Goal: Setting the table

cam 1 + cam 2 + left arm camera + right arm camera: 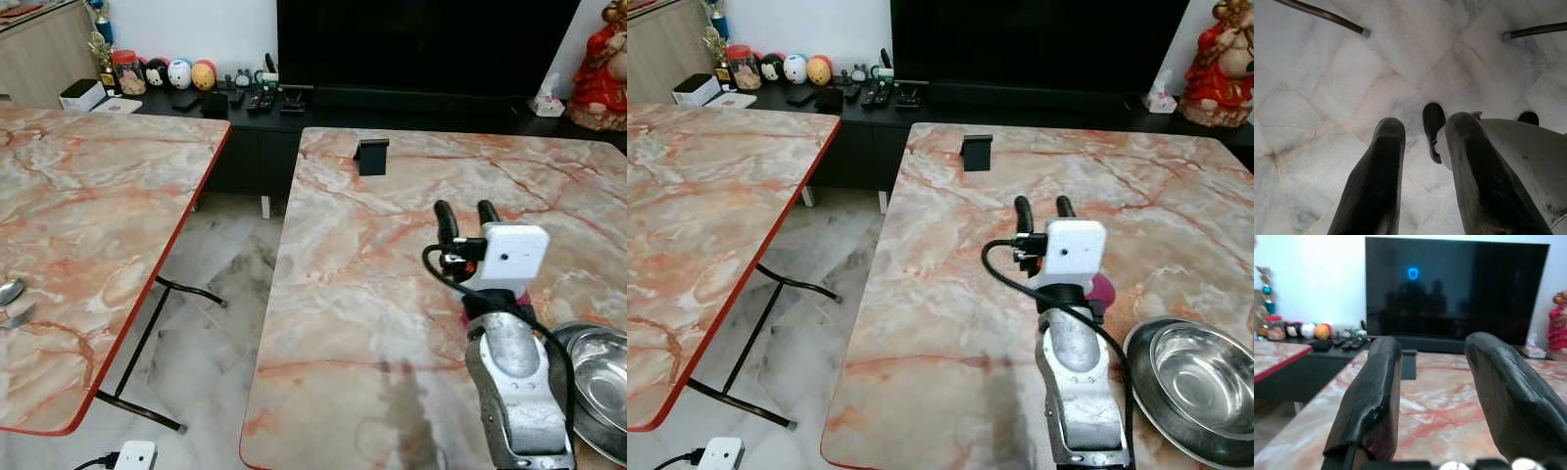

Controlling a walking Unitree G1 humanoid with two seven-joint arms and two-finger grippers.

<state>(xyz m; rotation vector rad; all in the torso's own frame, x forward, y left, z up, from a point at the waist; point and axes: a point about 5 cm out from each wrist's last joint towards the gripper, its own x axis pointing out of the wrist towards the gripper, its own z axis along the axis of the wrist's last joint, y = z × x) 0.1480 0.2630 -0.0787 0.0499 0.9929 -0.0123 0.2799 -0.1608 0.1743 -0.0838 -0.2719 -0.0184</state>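
So the right gripper (468,213) is held out over the marble counter (353,294) with its fingers (1376,387) spread apart and nothing between them. The steel bowl (1200,377) sits back behind the fingers, down beside the forearm on its right, near the counter's front edge, and partly cut off by the frame edge. So the fingers point away from it, toward the TV (1454,289) and the small black stand (371,155) well ahead of the tips.

It's a round bowl, so no long axis to line up with; any rim point would do. The right arm is clearly the nearer one. There's something pink (1102,290) tucked under the wrist, can't really tell what it is from here.

The left gripper (1422,171) hangs down by the floor tiles (1312,88), fingers parted and empty too, with what looks like the robot's own foot below.

Plenty of bare marble ahead of and to the left of the right fingers. The thing to watch is the counter's left edge and the gap to the second counter (88,245), which has a couple of spoons (10,299) at its far left.
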